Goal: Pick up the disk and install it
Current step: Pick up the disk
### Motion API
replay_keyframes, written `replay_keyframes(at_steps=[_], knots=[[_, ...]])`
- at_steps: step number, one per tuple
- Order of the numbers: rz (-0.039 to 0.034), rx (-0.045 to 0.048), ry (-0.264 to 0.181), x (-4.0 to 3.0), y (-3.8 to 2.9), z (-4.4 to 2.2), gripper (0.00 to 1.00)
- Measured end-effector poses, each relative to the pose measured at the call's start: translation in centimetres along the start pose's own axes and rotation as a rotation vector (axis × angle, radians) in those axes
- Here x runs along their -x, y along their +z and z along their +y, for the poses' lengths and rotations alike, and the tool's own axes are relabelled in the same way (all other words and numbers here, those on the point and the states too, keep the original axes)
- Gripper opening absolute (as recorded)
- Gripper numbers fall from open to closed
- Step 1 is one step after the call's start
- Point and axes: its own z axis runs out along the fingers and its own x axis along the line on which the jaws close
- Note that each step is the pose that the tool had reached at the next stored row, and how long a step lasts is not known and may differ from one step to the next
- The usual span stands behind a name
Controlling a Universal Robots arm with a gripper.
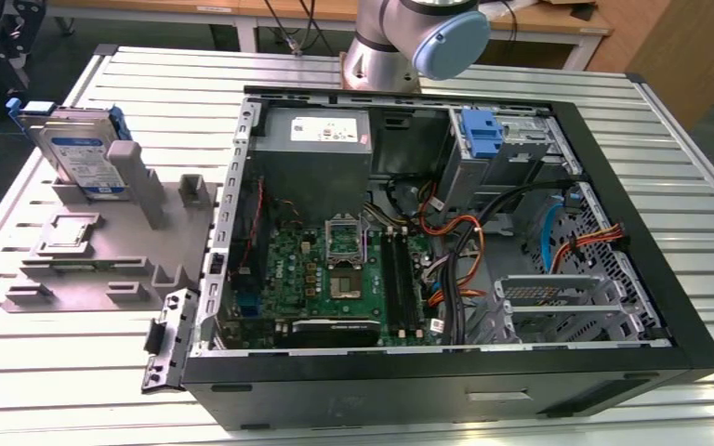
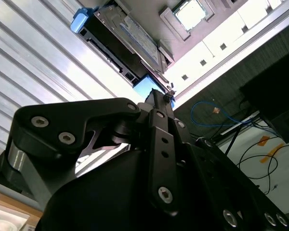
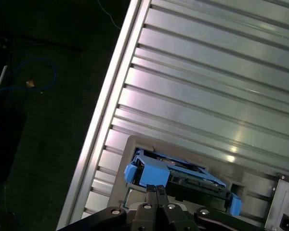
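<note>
The arm (image 1: 413, 37) rises past the exterior view's top edge, its tool (image 3: 156, 188) seemingly closed.

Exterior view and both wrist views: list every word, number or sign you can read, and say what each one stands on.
The green motherboard: "DELL".
The disk, white-and-blue label: print too small to read.
The grey metal box, white sticker: print too small to read.
Both wrist views: no legible words, numbers or signs.
</note>
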Motion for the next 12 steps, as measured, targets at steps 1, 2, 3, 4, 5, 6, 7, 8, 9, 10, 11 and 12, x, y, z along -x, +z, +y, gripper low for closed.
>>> replay_keyframes(at_steps=[1,2,3,4,5,6,7,8,9,10,11,12], knots=[[0.0004,0.0000,-0.010,0.00,0.00,0.00,0.10],[0.0011,-0.0001,-0.026,0.00,0.00,0.00,0.10],[0.0017,-0.0001,-0.040,0.00,0.01,0.00,0.10],[0.0024,-0.0002,-0.057,0.00,0.01,0.00,0.10],[0.0031,-0.0002,-0.072,0.00,0.01,0.00,0.10],[0.0037,-0.0003,-0.087,0.00,0.01,0.00,0.10],[0.0043,-0.0003,-0.100,0.00,0.01,0.00,0.10],[0.0048,-0.0003,-0.113,0.00,0.01,0.00,0.10],[0.0051,-0.0004,-0.121,0.00,0.01,0.00,0.10],[0.0055,-0.0004,-0.128,0.00,0.01,0.00,0.10],[0.0057,-0.0004,-0.133,0.00,0.01,0.00,0.10],[0.0059,-0.0004,-0.136,0.00,0.01,0.00,0.10]])
